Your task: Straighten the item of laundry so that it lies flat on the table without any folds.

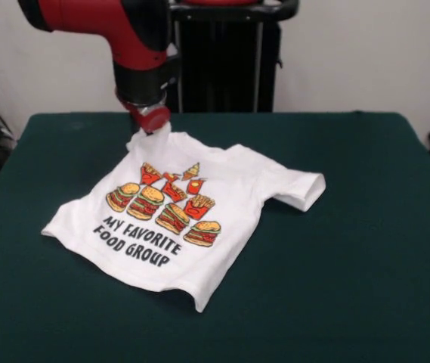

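A: Near hem of the T-shirt [171, 227] lies flat mid-table [366, 249]; right sleeve looks folded.
B: Far edge?
A: Lifted at the gripper [148, 127], seemingly pinching it. Pull gently away, low, then release.

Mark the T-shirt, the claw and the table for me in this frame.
T-shirt [171, 227], front view, on the white cloth at the printed text.
claw [150, 127], front view, at its red tip where it meets the shirt's collar edge.
table [366, 249], front view, on bare green cloth beside the shirt.
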Available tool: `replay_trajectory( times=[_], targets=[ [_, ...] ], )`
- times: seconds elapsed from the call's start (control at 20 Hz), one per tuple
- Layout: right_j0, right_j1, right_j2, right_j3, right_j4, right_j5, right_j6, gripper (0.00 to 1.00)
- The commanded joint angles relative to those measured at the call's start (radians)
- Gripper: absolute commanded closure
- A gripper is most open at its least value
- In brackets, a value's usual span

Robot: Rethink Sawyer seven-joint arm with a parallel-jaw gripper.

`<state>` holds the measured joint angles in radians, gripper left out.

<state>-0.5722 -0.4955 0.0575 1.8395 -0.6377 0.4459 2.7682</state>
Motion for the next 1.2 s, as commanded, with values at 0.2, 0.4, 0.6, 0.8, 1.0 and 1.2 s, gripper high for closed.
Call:
replay_trajectory(
  times=[0.2, 0.4, 0.6, 0.8, 1.0, 1.2],
  targets=[
    [0.05, 0.092, 0.034, -0.069, -0.021, -0.047, -0.021, 1.0],
    [0.074, 0.091, 0.006, -0.087, -0.025, -0.039, 0.003, 1.0],
    [0.091, 0.075, -0.016, -0.104, -0.026, -0.018, 0.005, 1.0],
    [0.107, 0.078, -0.048, -0.114, -0.032, -0.017, 0.006, 1.0],
    [0.092, 0.042, -0.064, -0.089, -0.039, -0.001, -0.033, 1.0],
    [0.096, 0.011, -0.109, -0.099, -0.073, 0.019, -0.056, 1.0]
  ],
)
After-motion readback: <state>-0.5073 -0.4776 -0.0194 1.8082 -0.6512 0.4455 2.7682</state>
